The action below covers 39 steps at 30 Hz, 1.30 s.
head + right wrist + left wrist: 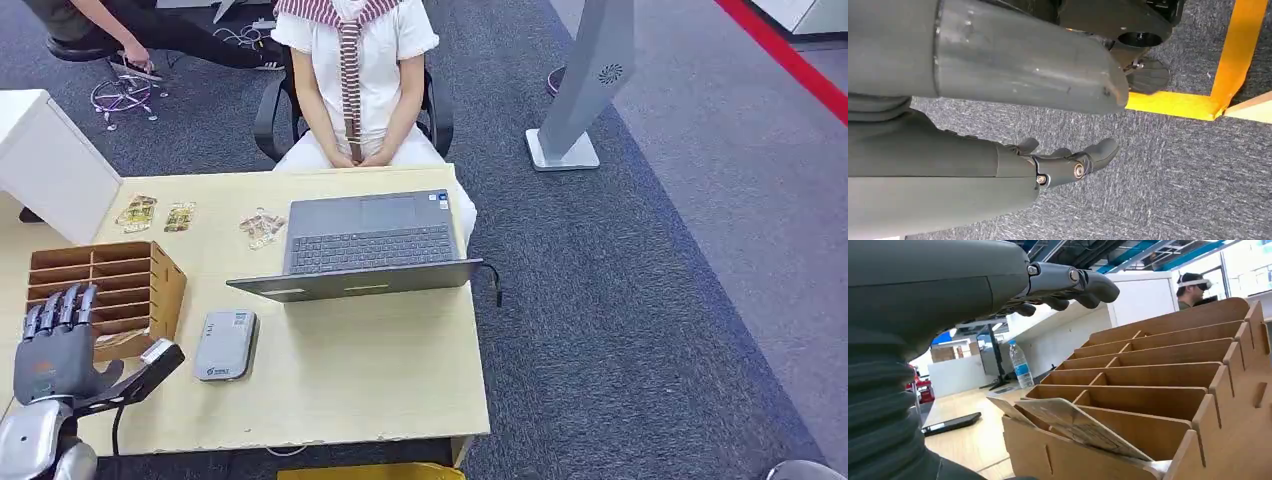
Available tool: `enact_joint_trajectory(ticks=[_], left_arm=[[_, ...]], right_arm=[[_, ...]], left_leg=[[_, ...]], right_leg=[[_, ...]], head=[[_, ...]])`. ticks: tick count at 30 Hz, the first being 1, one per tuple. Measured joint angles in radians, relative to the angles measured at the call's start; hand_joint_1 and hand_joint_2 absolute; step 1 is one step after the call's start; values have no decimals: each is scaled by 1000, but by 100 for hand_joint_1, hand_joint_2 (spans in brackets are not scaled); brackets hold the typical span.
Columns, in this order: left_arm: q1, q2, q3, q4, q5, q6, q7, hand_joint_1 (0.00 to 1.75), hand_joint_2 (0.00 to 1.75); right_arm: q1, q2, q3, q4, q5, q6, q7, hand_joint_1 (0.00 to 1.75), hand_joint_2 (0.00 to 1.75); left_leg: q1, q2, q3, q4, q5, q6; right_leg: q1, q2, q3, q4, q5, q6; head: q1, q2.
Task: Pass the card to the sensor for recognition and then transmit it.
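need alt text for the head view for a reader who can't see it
The robot's left hand, open, hovers beside a brown wooden slotted card rack at the left of a pale wooden table. A small grey rectangular sensor box lies beside the rack, with an open grey laptop further back. A person in white sits beyond the table.

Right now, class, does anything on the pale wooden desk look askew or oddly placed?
Yes: a worn card leans crookedly in the brown wooden slotted rack, near the left hand.
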Motion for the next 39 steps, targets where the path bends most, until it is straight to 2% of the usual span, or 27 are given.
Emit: enact_joint_trajectory(ticks=[1, 2, 24, 30, 33, 39], left_arm=[[0, -1, 0, 0, -1, 1, -1, 5, 175], [0, -2, 0, 2, -1, 3, -1, 175, 175], [0, 1, -3, 10, 38, 27, -45, 175, 175], [8, 1, -3, 4, 75, 61, -69, 175, 175], [49, 1, -3, -69, 103, 84, -82, 175, 175], [123, 11, -3, -234, 111, 90, -85, 175, 175]], right_arm=[[0, 0, 0, 0, 0, 1, 0, 0, 0], [0, 0, 0, 0, 0, 1, 0, 0, 0], [-2, 0, 3, 0, -3, 8, -7, 0, 0], [-5, 0, 4, 0, -16, 8, -11, 0, 0], [-1, 0, 4, 0, -23, 5, -14, 0, 0], [3, 0, 3, 0, -38, -1, -21, 0, 0]], left_leg=[[0, 0, 0, 0, 0, 0], [0, 0, 0, 0, 0, 0], [0, 0, 0, 0, 0, 0], [0, 0, 0, 0, 0, 0], [0, 0, 0, 0, 0, 0], [0, 0, 0, 0, -1, 0]], right_leg=[[0, 0, 0, 0, 0, 0], [0, 0, 0, 0, 0, 0], [0, 0, 0, 0, 0, 0], [0, 0, 0, 0, 0, 0], [0, 0, 0, 0, 0, 0], [0, 1, 0, 0, 0, 0]], head=[[0, 0], [0, 0], [0, 0], [0, 0], [0, 0], [0, 0]])
